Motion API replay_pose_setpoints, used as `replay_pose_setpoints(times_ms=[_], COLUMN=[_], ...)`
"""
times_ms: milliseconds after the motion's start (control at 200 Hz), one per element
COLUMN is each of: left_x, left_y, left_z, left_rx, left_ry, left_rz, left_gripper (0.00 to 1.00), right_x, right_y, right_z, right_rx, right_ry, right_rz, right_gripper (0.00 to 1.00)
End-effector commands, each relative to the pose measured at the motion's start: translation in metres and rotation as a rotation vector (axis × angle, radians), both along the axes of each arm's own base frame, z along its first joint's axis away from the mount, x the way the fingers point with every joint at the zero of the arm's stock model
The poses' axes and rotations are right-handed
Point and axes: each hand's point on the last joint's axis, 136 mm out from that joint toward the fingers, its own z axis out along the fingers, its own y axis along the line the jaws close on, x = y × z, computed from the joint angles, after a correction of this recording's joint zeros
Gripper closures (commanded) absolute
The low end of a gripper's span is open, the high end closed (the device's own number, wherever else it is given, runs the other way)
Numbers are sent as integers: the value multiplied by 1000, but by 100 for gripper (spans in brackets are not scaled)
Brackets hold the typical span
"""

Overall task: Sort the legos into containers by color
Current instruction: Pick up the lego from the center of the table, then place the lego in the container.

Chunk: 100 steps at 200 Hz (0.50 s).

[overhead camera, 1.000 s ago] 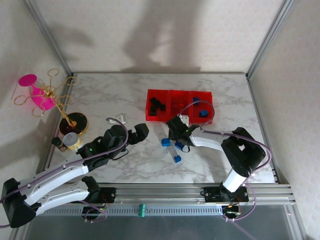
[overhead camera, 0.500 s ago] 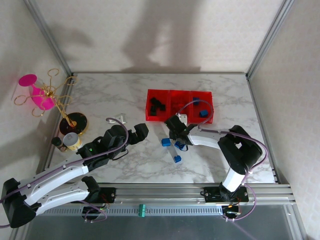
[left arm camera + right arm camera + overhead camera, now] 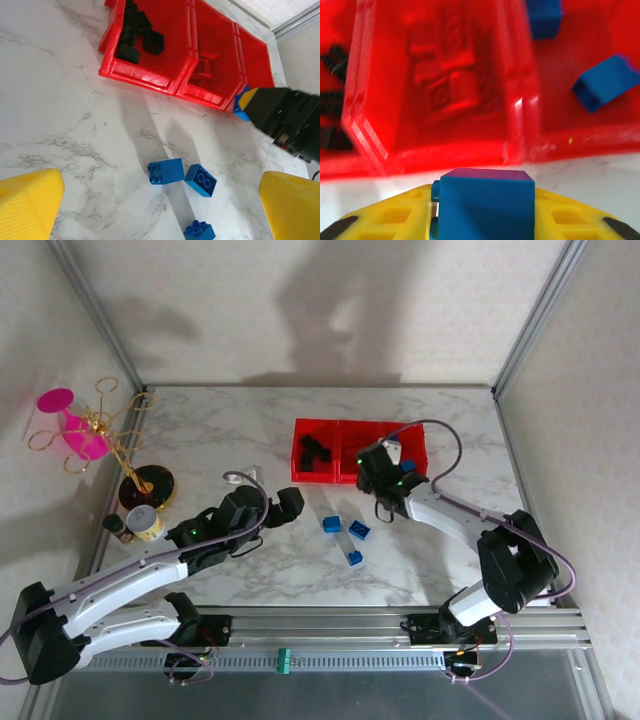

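The right jaws are closed on a blue brick (image 3: 487, 200), pinching it by its sides so its top stands clear of the yellow pads. They hold it just in front of the containers (image 3: 517, 100), at the wall between the middle and right bins. I judge the brick is meant for the right bin, where two blue bricks (image 3: 607, 82) already lie. The middle bin seems to hold red bricks (image 3: 452, 85), though red on red makes their count hard to read. The left bin holds the black bricks (image 3: 137, 35).

The left jaws are spread wide and carry nothing. They hang to the left of the three loose blue bricks (image 3: 166, 171) lying close together on the table (image 3: 200, 430), probably so the next pick can start while the right arm delivers.

The table is white marble with grey veins. Pale patterned walls and aluminium posts enclose it, and a pink goblet (image 3: 70, 425) on a gold wire stand sits at the far left edge, well apart from the sorting.
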Motion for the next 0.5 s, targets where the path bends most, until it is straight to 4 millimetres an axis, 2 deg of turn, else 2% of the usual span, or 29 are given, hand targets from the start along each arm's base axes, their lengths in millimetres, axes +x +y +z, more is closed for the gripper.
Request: replay_pose_setpoints(times_ms=[0,225,496], left_x=[9,18,28], left_y=[-10,-26,-40], left_z=[21,24,29], left_rx=[-27,-32,-18], left_ry=[-48,-56,-59], left_rz=[-21,-53,-83], left_gripper=[0,1,0], right_x=[18,61,113], right_y=[-24,-61,-85], right_z=[25,37,18], right_rx=[-21,-24,-27], right_ry=[-59,-112,-104], right_rz=[-53,-165,-221], right_gripper=[60,59,58])
